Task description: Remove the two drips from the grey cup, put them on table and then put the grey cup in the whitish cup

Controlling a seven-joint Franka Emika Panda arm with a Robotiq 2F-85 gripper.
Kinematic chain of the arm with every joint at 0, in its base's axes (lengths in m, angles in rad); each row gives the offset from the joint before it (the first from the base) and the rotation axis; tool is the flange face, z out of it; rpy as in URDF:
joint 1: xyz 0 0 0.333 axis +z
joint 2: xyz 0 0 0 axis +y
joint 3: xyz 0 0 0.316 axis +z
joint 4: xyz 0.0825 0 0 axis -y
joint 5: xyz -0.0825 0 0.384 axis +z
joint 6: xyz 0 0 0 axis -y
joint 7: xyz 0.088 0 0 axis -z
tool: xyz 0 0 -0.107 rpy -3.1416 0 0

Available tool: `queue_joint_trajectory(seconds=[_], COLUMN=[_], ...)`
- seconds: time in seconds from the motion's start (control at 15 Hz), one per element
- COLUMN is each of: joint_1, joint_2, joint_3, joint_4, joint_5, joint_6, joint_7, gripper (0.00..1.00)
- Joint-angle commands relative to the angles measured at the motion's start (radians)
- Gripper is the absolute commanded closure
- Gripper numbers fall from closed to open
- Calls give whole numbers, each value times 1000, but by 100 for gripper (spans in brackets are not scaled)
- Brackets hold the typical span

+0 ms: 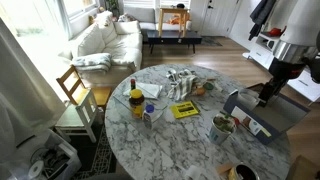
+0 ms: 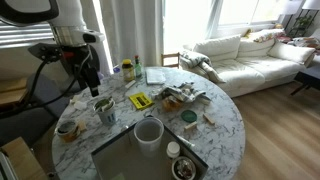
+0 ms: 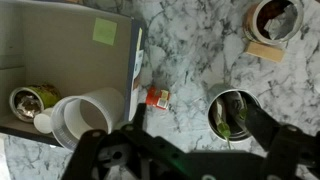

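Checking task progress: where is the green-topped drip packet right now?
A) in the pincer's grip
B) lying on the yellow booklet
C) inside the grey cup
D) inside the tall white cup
C: the wrist view shows the green-topped packet sitting inside the grey cup, which stands on the table.

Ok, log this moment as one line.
phase: pre-grasp | claw: open, empty, above table | grey cup: upright, drips inside, not yet removed | whitish cup: in box, apart from grey cup
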State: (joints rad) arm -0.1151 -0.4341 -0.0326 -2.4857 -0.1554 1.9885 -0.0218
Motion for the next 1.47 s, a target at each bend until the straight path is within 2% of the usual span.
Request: queue_joint_trajectory(seconds=[0.0, 0.6, 1.0, 1.4], joint_1=[12, 18, 121, 156], joint_2=[0, 17, 111, 239], joint_3=[-10, -1, -26, -22], joint_4=[1, -3, -25, -30], joint_5=[-4, -21, 53, 86], joint_6=[-3, -1, 133, 271], joint_7=[4, -9, -259, -447], gripper=[0, 0, 0, 0])
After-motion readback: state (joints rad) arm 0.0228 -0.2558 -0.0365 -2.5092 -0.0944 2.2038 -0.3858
